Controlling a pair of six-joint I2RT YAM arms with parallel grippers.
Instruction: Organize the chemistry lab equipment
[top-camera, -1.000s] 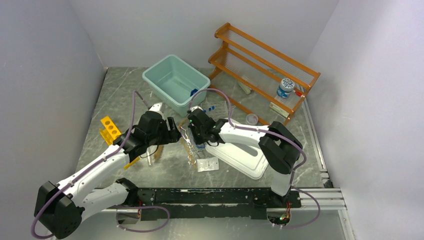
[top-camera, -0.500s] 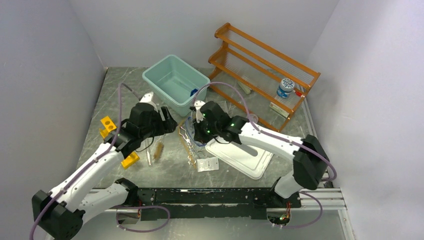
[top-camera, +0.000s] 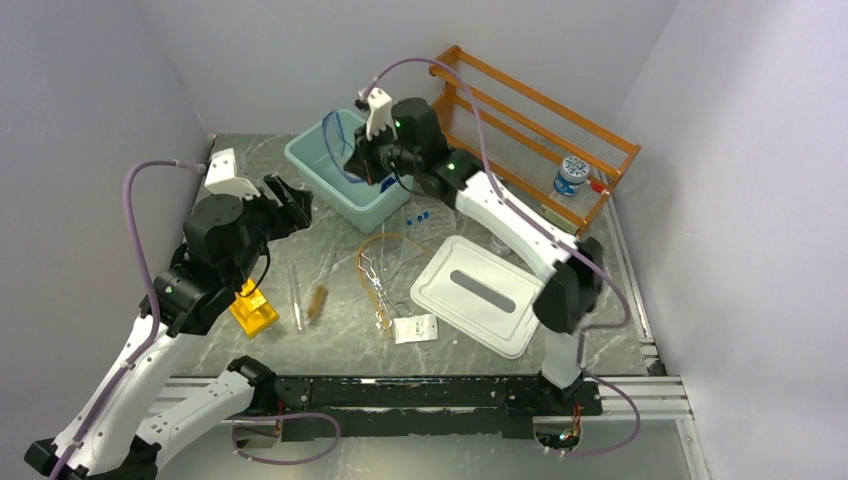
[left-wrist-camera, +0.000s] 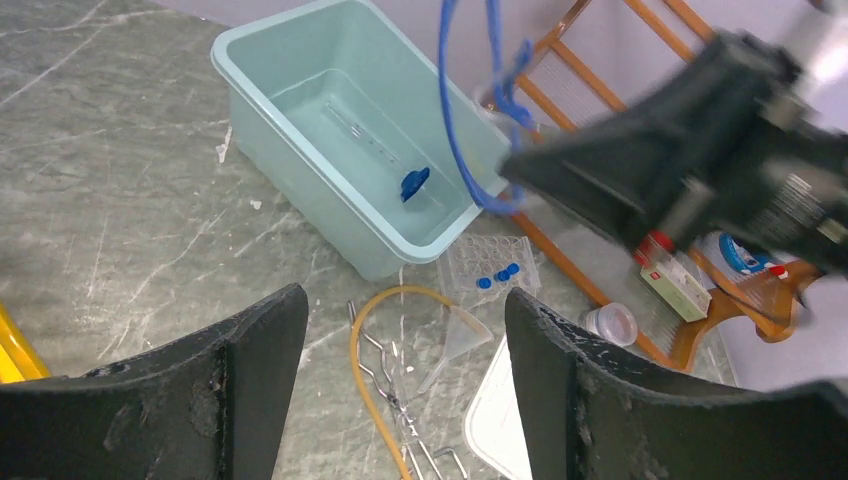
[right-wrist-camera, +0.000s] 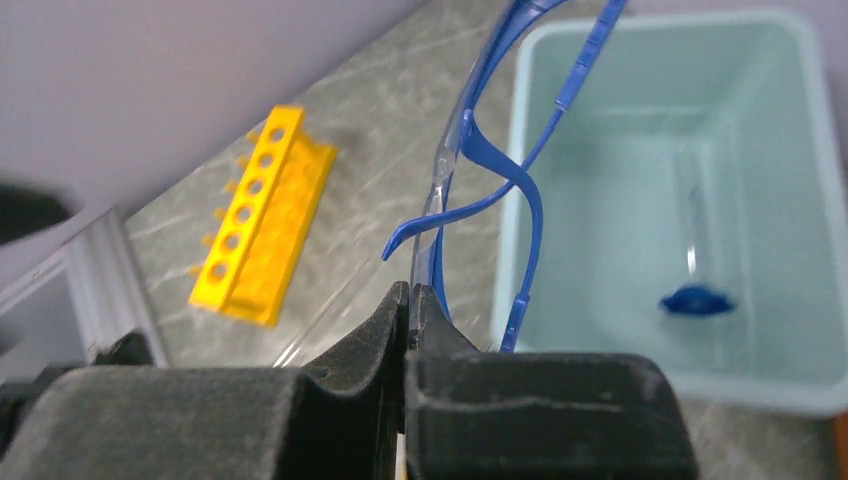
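My right gripper (top-camera: 360, 160) is shut on the blue-framed goggles (top-camera: 333, 140) and holds them in the air over the teal bin (top-camera: 318, 158). In the right wrist view the jaws (right-wrist-camera: 410, 290) pinch the goggles' frame (right-wrist-camera: 480, 150) beside the bin's rim (right-wrist-camera: 660, 30). My left gripper (top-camera: 287, 198) is open and empty, raised left of the bin; its wrist view (left-wrist-camera: 405, 295) looks down on amber tubing (left-wrist-camera: 360, 340), a clear funnel (left-wrist-camera: 462, 340), metal tongs (left-wrist-camera: 395, 390) and blue-capped vials (left-wrist-camera: 497, 276). The yellow rack (top-camera: 250, 308), a glass tube (top-camera: 296, 300) and a brush (top-camera: 317, 300) lie on the table.
The bin holds a glass tube (right-wrist-camera: 695, 200) and a small blue piece (right-wrist-camera: 697, 300). A white lid (top-camera: 485, 295) lies at right of centre, a small packet (top-camera: 415, 328) near the front. The orange shelf (top-camera: 530, 120) at back right carries a jar (top-camera: 571, 175).
My right arm has lifted the goggles from the table's middle up and back over the bin. My left arm has drawn back to the left and risen, away from the rack.
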